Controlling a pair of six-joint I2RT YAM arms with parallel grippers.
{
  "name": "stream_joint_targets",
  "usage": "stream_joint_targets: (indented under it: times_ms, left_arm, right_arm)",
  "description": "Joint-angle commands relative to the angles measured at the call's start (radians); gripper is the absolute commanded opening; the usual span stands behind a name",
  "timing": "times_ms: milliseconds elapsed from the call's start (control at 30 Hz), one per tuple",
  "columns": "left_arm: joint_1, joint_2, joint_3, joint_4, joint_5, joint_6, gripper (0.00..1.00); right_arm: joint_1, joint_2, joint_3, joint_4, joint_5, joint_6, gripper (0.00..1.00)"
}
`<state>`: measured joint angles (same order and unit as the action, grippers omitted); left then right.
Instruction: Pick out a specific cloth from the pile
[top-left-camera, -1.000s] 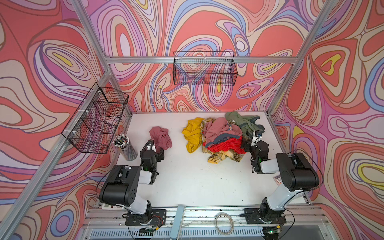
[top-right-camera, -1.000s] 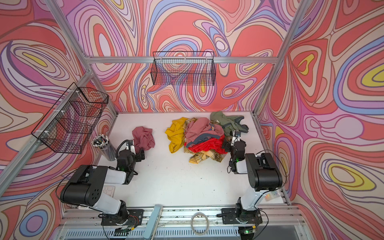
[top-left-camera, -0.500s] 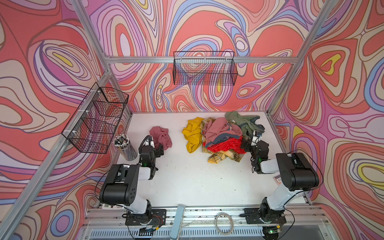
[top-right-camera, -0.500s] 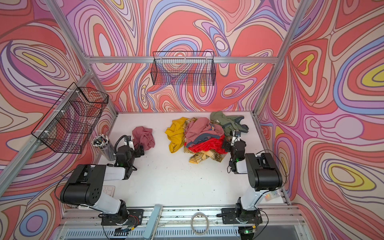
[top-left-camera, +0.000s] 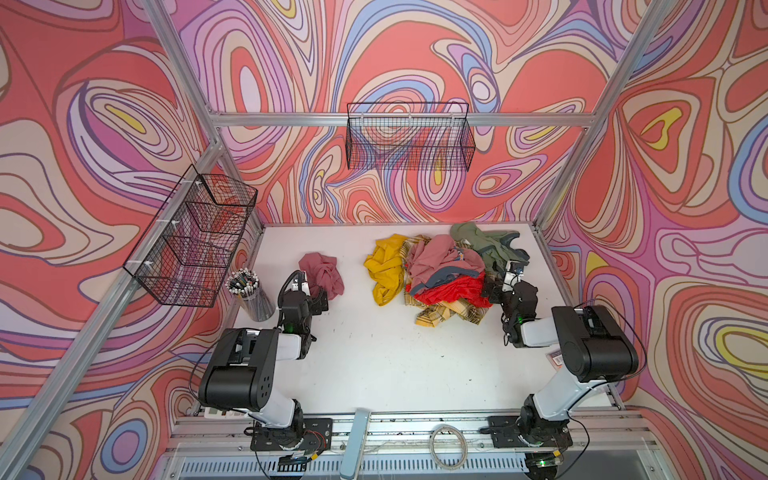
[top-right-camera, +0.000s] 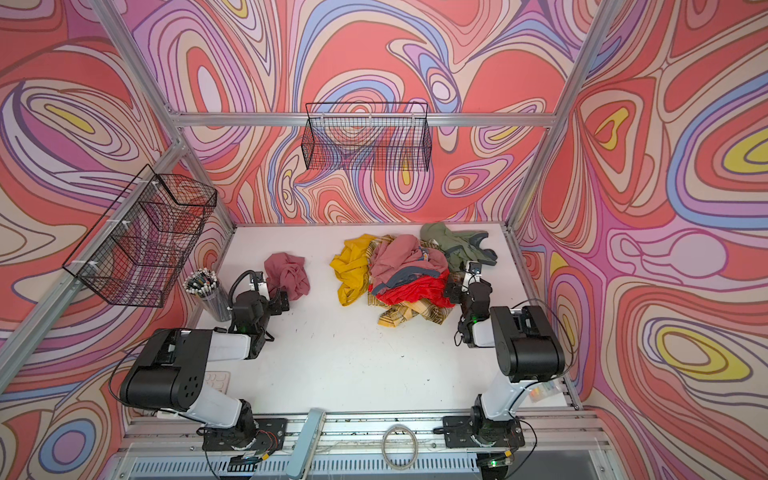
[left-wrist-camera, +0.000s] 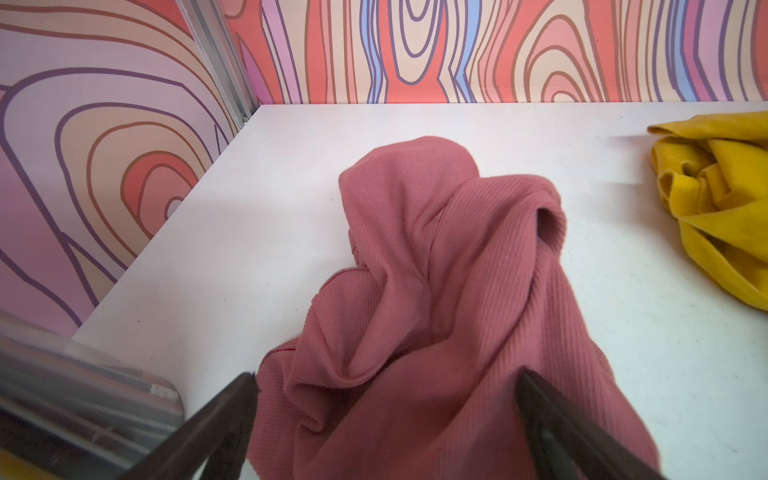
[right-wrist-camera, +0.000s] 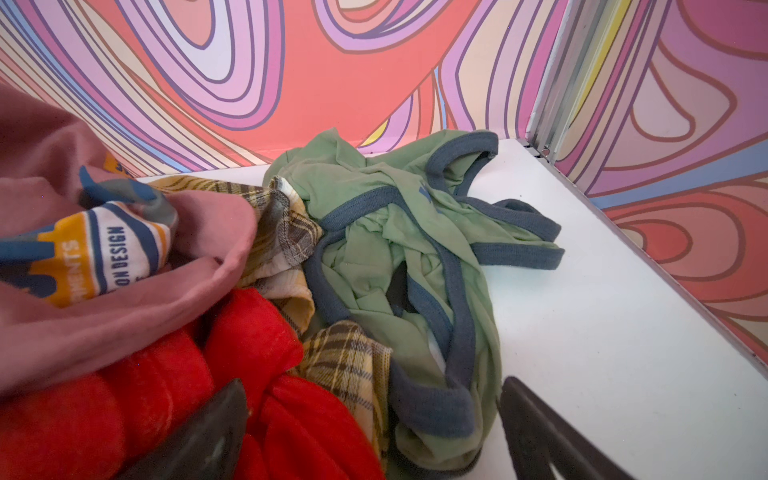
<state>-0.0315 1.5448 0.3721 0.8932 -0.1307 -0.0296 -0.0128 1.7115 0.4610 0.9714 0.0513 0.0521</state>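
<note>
The pile (top-left-camera: 440, 274) (top-right-camera: 403, 274) lies at the back right of the white table. It holds a mustard cloth (top-left-camera: 384, 270) (left-wrist-camera: 715, 199), a pink one with grey-blue trim (top-left-camera: 440, 257), a red one (top-left-camera: 449, 291) (right-wrist-camera: 249, 345), yellow plaid (top-left-camera: 444, 313) and olive green (top-left-camera: 486, 245) (right-wrist-camera: 395, 232). A lone pink ribbed cloth (top-left-camera: 322, 274) (top-right-camera: 289, 274) (left-wrist-camera: 436, 270) lies apart to the left. My left gripper (top-left-camera: 320, 301) (left-wrist-camera: 384, 378) is open, fingers on either side of that cloth's near edge. My right gripper (top-left-camera: 492, 289) (right-wrist-camera: 374, 386) is open at the pile's right edge, straddling red, plaid and green folds.
A cup of pens (top-left-camera: 249, 291) stands close to the left arm. Wire baskets hang on the left wall (top-left-camera: 195, 237) and the back wall (top-left-camera: 409, 139). A small card (top-left-camera: 555, 357) lies by the table's right edge, beside the right arm.
The left wrist has shifted and tilted slightly beside the pink ribbed cloth, its cable now arched up. Cloths and right arm have not moved.
</note>
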Motion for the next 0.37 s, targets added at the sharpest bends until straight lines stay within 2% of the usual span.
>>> stream_joint_targets:
  times_ms: [0,333]
  left_arm:
    - [0.002,-0.001,0.000,0.004,0.007,0.006,1.00]
    - [0.002,0.001,0.004,-0.001,0.008,0.006,1.00]
  right_arm:
    - [-0.005,0.007,0.003,-0.007,-0.007,-0.009,0.98]
    - [-0.005,0.007,0.002,-0.006,-0.006,-0.008,0.99]
